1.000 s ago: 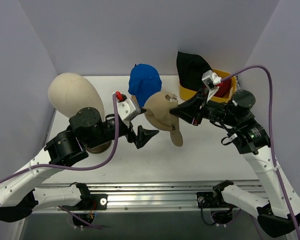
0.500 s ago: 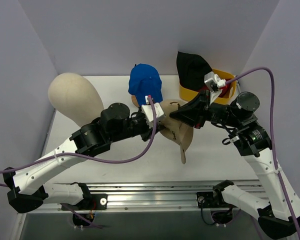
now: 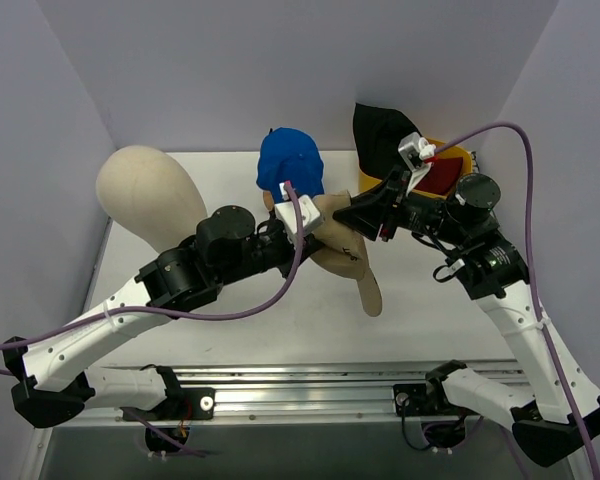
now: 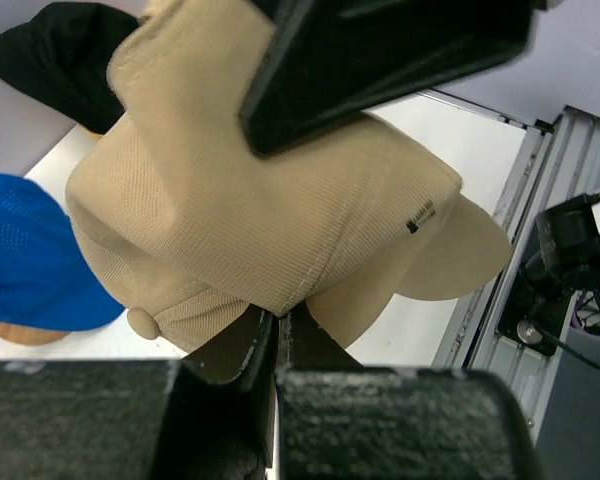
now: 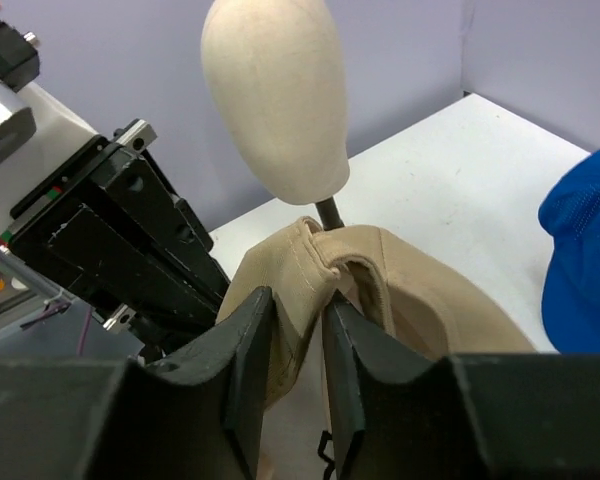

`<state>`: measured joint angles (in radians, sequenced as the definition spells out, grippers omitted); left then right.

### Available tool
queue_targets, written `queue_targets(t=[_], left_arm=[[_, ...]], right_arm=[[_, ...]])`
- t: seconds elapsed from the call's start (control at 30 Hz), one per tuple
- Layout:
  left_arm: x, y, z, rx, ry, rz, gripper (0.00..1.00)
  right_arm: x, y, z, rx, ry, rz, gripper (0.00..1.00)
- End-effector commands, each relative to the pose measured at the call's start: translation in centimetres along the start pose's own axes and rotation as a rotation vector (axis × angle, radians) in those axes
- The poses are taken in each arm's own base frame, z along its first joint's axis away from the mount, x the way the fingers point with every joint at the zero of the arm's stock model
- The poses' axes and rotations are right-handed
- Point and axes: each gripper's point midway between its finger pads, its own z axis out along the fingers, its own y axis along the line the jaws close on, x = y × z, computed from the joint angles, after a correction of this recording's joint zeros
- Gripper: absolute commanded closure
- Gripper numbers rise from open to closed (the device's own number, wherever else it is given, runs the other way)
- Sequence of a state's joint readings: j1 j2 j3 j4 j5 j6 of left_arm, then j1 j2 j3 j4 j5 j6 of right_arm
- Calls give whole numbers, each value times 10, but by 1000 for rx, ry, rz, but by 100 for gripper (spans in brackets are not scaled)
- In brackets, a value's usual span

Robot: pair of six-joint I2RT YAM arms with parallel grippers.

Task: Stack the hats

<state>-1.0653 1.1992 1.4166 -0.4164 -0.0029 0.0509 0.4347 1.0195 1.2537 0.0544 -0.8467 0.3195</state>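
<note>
1. The tan cap point(image 3: 338, 248) is held up off the white table point(image 3: 440, 320), between the two arms near the middle of the workspace. Its brim point(image 3: 370, 292) hangs down toward the near edge.
2. The left gripper point(image 4: 277, 318) is pinched nearly closed on the lower edge of the tan cap. The left wrist view shows only a thin fold of fabric between its fingers point(image 4: 230, 345).
3. The right gripper point(image 5: 296, 308) clamps the cap's rim from the other side. Its two fingers point(image 5: 242, 345) stand narrowly apart, with a ridge of tan fabric squeezed between them.
4. The bright blue cap point(image 3: 290, 165) sits just behind the tan cap. It rests on a wooden stand point(image 4: 20, 334), only partly visible beneath it.
5. The black bucket hat point(image 3: 380, 132) stands at the back right against the wall, in a yellow container point(image 3: 462, 157).
6. The dark red bucket hat point(image 3: 444, 178) lies inside that container, partly hidden by the right arm.
7. The cream mannequin head point(image 3: 148, 190) stands at the left, well apart from the hats.
</note>
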Motion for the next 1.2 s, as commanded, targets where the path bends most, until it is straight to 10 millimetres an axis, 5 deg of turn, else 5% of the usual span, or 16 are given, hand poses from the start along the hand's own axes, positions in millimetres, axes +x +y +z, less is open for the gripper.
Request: queue_targets(t=[0.0, 0.2, 0.43, 0.67, 1.0, 1.17], left_arm=[[-42, 19, -17, -111, -119, -104, 98], [-42, 45, -19, -271, -69, -210, 98], [-47, 68, -21, -384, -72, -353, 98], [-52, 90, -17, -472, -85, -438, 98], [-62, 104, -10, -504, -95, -510, 98], [-54, 109, -6, -523, -68, -519, 98]], right_arm=[[-21, -3, -1, 56, -65, -64, 68], [-27, -12, -19, 177, -117, -115, 35], [-6, -12, -44, 219, -220, -227, 27], [16, -20, -48, 234, -226, -241, 21], [55, -70, -24, 315, -154, -195, 28], [54, -75, -17, 301, -195, -181, 48]])
